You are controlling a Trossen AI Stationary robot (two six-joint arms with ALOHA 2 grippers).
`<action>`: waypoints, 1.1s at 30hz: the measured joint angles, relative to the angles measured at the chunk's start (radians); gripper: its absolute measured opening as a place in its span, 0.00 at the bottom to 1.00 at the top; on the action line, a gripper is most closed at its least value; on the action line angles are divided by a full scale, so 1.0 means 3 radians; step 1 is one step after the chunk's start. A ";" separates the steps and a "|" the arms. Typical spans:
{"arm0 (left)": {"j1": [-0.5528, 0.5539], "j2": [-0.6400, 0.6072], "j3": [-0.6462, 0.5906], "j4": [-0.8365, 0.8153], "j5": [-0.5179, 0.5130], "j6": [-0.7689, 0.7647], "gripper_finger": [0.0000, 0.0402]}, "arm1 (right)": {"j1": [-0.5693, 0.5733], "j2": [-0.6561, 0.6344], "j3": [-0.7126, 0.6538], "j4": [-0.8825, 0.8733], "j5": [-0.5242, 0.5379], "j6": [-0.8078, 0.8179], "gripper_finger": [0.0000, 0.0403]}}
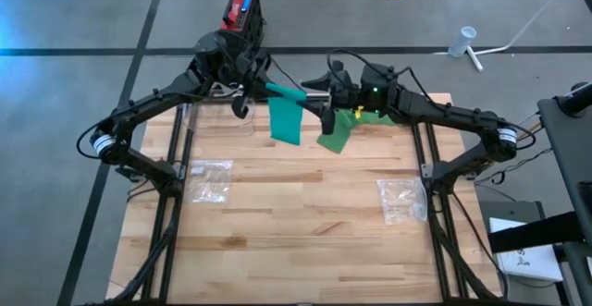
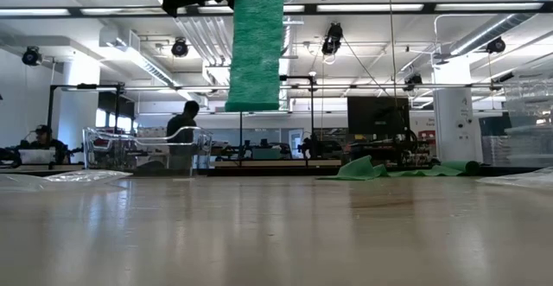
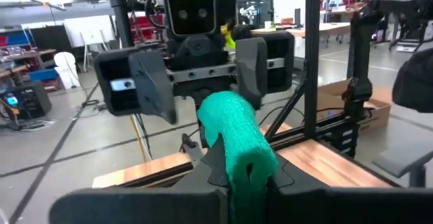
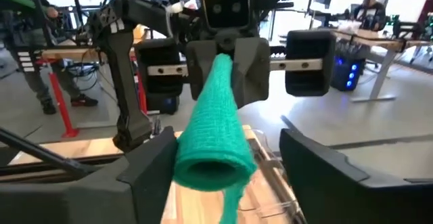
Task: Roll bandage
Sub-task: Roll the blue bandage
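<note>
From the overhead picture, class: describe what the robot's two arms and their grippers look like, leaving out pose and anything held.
Both arms are black, slim jointed links with a white band near each outer elbow. The left gripper and right gripper have dark blocky bodies and two flat dark fingers. Black cables loop over the wrists. The right wrist carries a small green light with yellow tags.

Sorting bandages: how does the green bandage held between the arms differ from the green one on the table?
The held green gauze bandage is partly rolled, its tail hanging straight; the crumpled green gauze bandage lies in a heap. The held one is clamped mid-air in the left gripper; the crumpled one rests on the wooden table. Both are green mesh.
</note>
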State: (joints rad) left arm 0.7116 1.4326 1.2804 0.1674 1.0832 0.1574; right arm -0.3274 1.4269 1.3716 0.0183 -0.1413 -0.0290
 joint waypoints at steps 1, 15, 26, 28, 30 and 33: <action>-0.0001 0.0000 0.0000 0.0004 0.0000 0.0027 0.03 | 0.0000 0.0019 0.0000 0.0022 -0.0005 0.0005 0.59; -0.0006 0.0004 0.0000 0.0012 -0.0117 0.0038 0.07 | -0.0008 0.0084 -0.0001 0.0092 0.0012 -0.0371 0.16; 0.0110 -0.0060 -0.0004 0.0023 -0.0252 -0.0050 0.43 | -0.0009 0.0018 -0.0060 0.0383 0.0037 -0.0575 0.02; 0.0134 -0.0058 -0.0053 0.0011 -0.0276 -0.0067 0.49 | -0.0009 0.0014 -0.0110 0.0518 0.0023 -0.0576 0.02; 0.0131 -0.0057 -0.0117 0.0055 -0.0344 -0.0063 0.53 | -0.0010 0.0014 -0.0153 0.0596 -0.0026 -0.0560 0.02; 0.0109 -0.0057 -0.0217 0.0302 -0.0444 -0.0129 0.55 | -0.0012 0.0026 -0.0184 0.0756 -0.0074 -0.0516 0.02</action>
State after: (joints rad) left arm 0.7444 1.4155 1.2153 0.2580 0.9501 0.1187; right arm -0.3309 1.4349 1.3164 0.2451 -0.1635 -0.1837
